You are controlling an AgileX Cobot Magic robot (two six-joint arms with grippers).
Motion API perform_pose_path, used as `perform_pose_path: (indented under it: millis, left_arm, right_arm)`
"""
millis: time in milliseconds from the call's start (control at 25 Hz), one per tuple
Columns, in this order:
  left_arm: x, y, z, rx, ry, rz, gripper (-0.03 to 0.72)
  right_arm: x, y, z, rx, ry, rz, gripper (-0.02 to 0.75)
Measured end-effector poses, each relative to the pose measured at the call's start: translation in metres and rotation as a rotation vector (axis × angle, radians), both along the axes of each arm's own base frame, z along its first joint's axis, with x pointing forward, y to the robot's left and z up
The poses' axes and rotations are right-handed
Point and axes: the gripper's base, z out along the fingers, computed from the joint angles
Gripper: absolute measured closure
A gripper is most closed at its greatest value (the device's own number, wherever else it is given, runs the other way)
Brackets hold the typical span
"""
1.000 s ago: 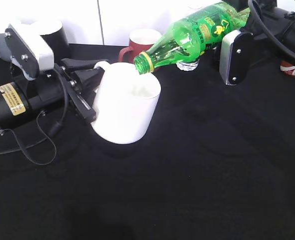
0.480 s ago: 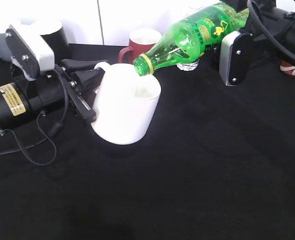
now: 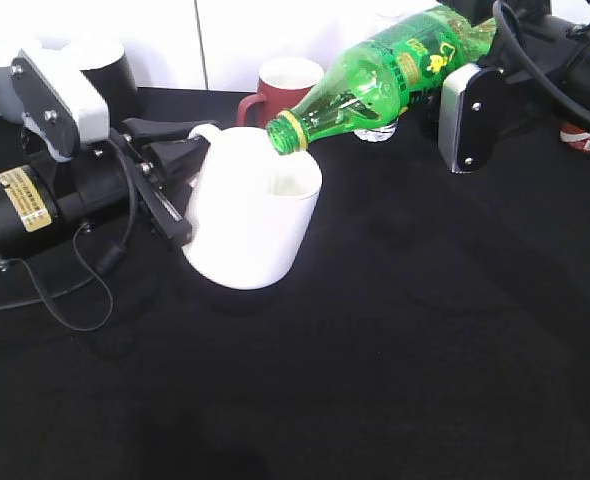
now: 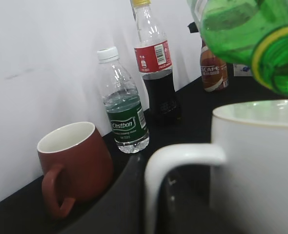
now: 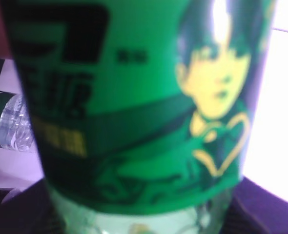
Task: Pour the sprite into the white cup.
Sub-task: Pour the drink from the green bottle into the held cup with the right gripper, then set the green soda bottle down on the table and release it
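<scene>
Right gripper point(image 3: 465, 40) fingers clenched on the tall translucent green plastic bottle point(image 3: 390, 68), tipped so its mouth hangs over the glossy white ceramic mug point(image 3: 253, 208). Left gripper point(image 3: 180, 165) clamps the handle side to steady it (mug's tilted above the black worktop point(image 3: 425, 330)).

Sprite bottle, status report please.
Right gripper holds sprite tilted, mouth over white cup. Left gripper holds cup. Nothing in the way.

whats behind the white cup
Behind the white cup stand a reddish-brown mug, a small water bottle and a cola bottle. The tilted sprite bottle covers most of these in the exterior view.
</scene>
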Motion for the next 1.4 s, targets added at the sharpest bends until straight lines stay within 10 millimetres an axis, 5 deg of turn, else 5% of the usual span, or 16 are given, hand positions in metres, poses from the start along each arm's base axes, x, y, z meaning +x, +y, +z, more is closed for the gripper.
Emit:
perform_pose_path:
  millis: [640,880,1160,1400]
  left_arm:
    - [-0.001,0.001,-0.002,0.008,0.008,0.003,0.648]
    - [0.004,0.004,0.000,-0.034,0.020,0.069,0.648]
    - [0.016,0.019,0.008,-0.161,0.013,0.276,0.648]
    - [0.038,0.051,0.005,-0.174,-0.013,0.539,0.648]
  right_arm:
    - [0.002,0.004,0.005,0.027,0.021,0.016,0.309]
    - [-0.005,0.028,-0.002,0.356,0.279,0.101,0.309]
    - [-0.001,0.021,0.005,1.332,0.852,0.107,0.309]
    - [0.002,0.018,-0.009,1.456,1.027,-0.051,0.309]
